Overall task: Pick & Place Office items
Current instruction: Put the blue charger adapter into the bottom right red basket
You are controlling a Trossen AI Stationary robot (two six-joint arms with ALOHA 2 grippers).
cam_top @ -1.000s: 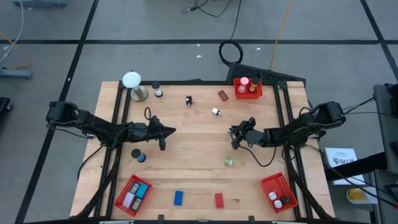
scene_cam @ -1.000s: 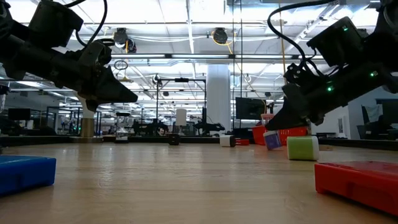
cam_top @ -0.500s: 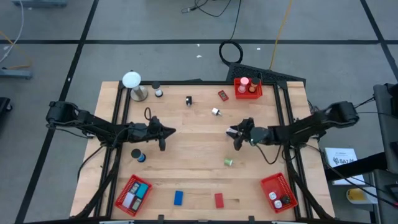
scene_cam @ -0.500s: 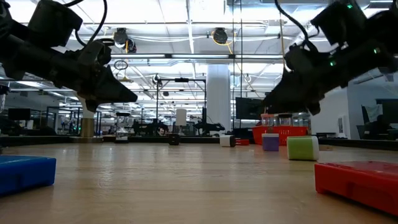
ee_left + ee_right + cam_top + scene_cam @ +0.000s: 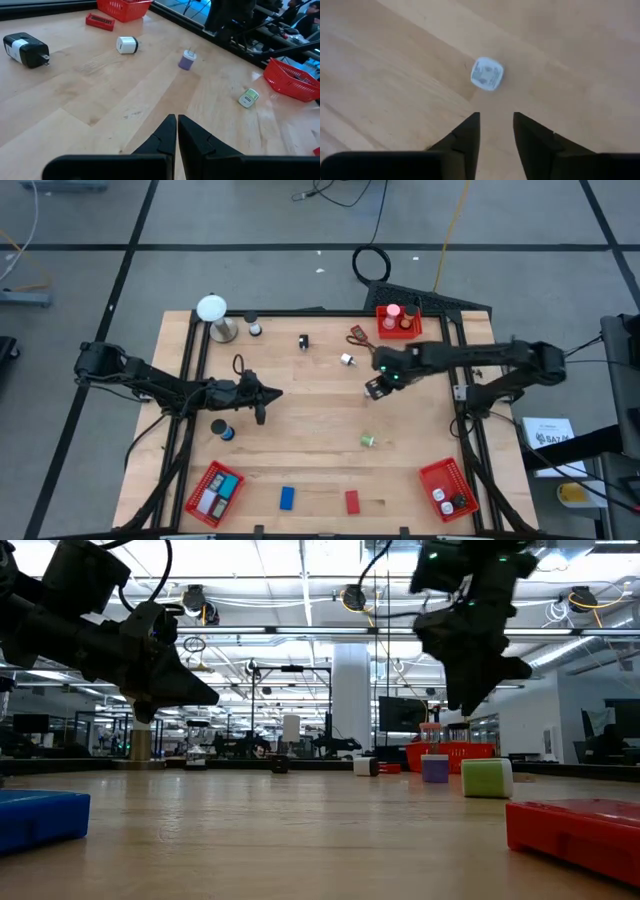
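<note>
Left pincer (image 5: 262, 402) closed, hovering, right pincer (image 5: 372, 387) parted, empty, raised

We see a wooden table (image 5: 310, 420) standing on a grey floor (image 5: 250, 275) that is marked with dark lines. At twelve o'clock from the table a coiled black cable (image 5: 371, 262) lies on the floor, and a yellow cable (image 5: 452, 220) runs away near one o'clock. In the level view behind the table we see a large hall with a white pillar (image 5: 351, 690) near the middle, ceiling lights (image 5: 290, 580) in long rows, and dark desks with monitors (image 5: 400, 715) far off.
</note>
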